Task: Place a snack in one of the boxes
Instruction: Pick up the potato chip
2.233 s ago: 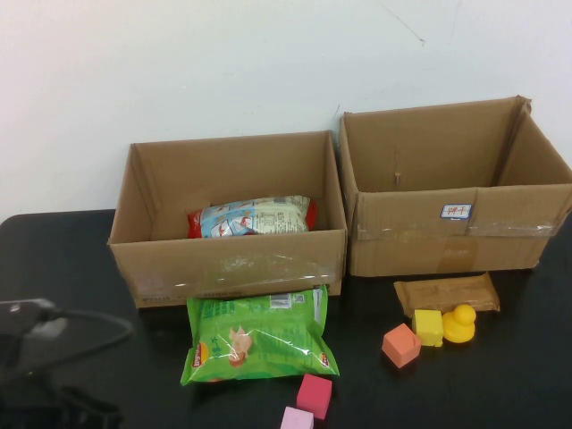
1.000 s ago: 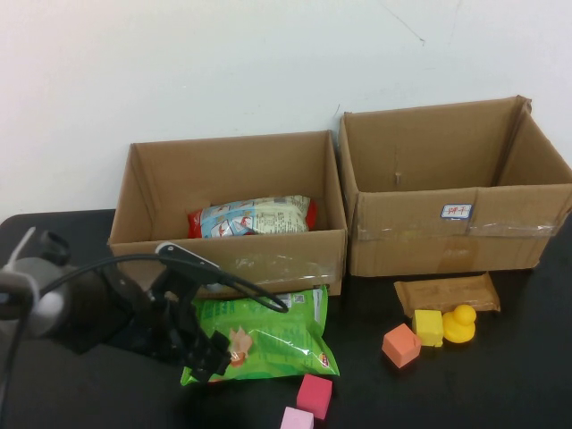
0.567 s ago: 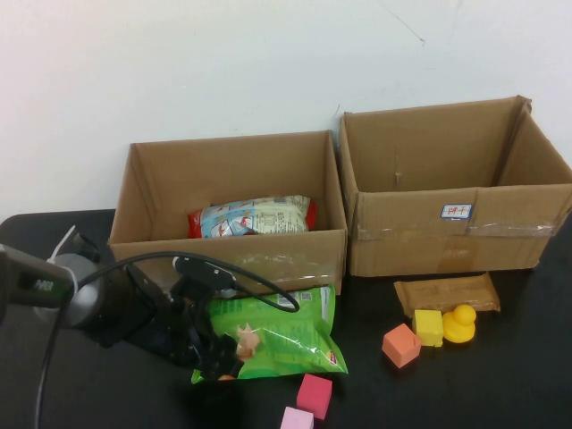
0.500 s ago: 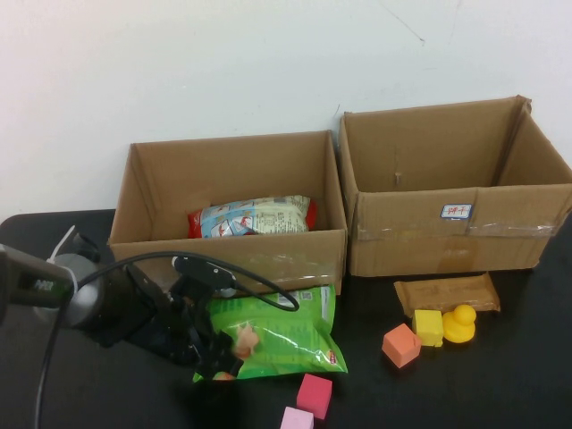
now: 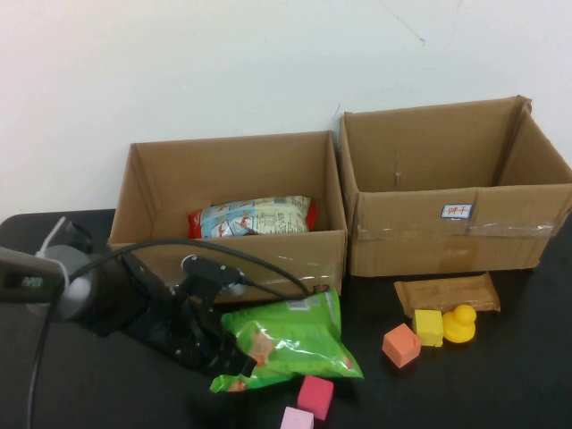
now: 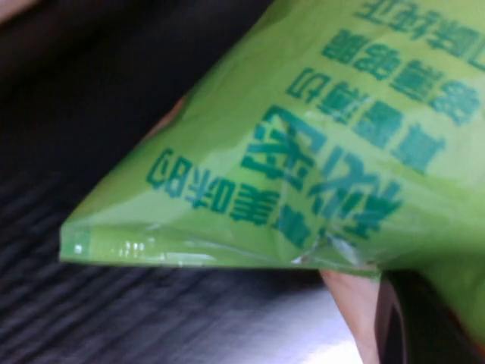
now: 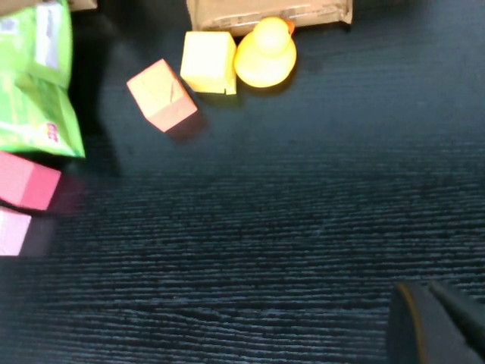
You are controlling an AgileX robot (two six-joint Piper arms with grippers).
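High view overlooks the table; both wrist views, close in, share its green snack bag [image 5: 290, 344].

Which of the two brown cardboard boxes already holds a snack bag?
The left cardboard box: a pale blue-and-red snack bag lies inside; the right cardboard box shows none.

The green snack bag [image 5: 290, 344] is glossy plastic film with creases. Both boxes [image 5: 232, 219] are matt brown cardboard with shiny tape. The black table [image 7: 303, 227] shows a fine ribbed grain.
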